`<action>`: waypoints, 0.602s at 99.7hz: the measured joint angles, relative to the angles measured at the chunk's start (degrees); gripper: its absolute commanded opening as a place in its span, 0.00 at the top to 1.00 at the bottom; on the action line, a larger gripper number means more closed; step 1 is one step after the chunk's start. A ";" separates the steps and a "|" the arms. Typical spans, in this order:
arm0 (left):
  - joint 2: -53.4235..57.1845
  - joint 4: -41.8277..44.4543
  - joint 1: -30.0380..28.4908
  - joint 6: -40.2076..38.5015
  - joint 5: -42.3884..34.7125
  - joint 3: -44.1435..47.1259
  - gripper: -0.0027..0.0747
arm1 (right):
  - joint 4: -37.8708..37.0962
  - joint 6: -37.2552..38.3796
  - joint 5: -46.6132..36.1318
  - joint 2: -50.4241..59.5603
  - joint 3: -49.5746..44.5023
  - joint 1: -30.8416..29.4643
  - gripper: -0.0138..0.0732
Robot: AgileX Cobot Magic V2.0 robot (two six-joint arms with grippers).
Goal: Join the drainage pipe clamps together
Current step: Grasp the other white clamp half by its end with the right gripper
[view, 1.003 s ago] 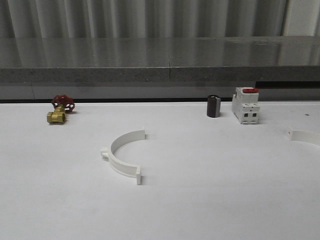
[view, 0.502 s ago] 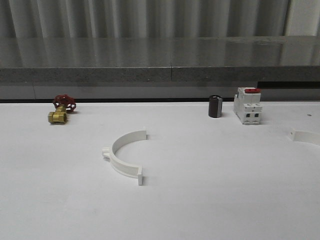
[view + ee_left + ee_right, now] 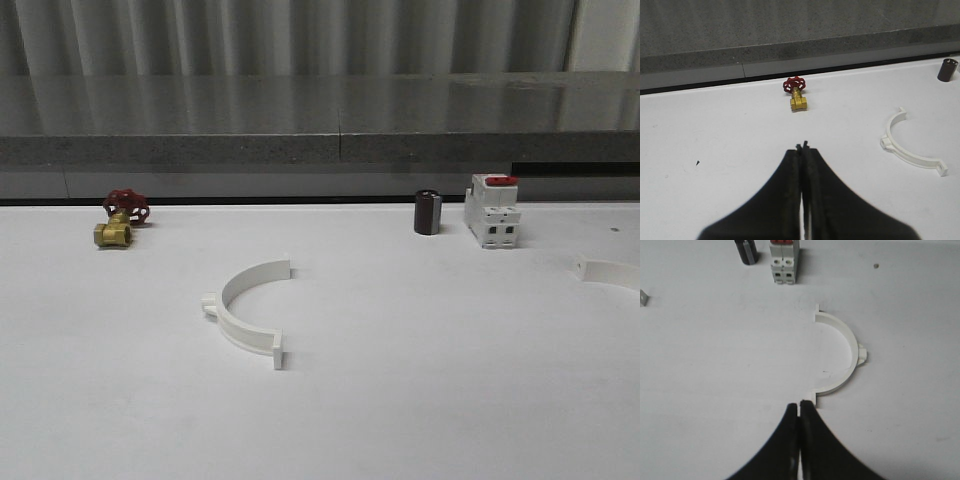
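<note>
One white half-ring drainage pipe clamp (image 3: 228, 305) lies flat left of the table's centre, its open side facing right; the left wrist view shows it (image 3: 910, 156) as well. The other clamp half (image 3: 610, 271) lies at the table's right edge, cut off by the front view's border. In the right wrist view this half (image 3: 852, 340) lies whole, and my right gripper (image 3: 799, 404) hovers shut and empty just beside its near end flange. My left gripper (image 3: 802, 147) is shut and empty over bare table, well apart from the first clamp.
A brass valve with a red handwheel (image 3: 120, 222) sits at the back left. A dark cylinder (image 3: 427, 212) and a white breaker with a red top (image 3: 492, 211) stand at the back right. A grey ledge (image 3: 320, 150) runs behind the table.
</note>
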State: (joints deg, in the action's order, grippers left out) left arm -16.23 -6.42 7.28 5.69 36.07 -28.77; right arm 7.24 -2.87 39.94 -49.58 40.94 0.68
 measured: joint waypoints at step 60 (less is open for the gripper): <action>0.00 0.00 0.00 0.00 0.00 0.02 0.99 | 0.14 0.00 -7.79 -20.21 1.05 0.00 0.17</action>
State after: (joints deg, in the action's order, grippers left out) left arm -16.23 -6.42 7.28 5.69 36.07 -28.74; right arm 7.38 -2.87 32.15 -69.79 41.98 0.68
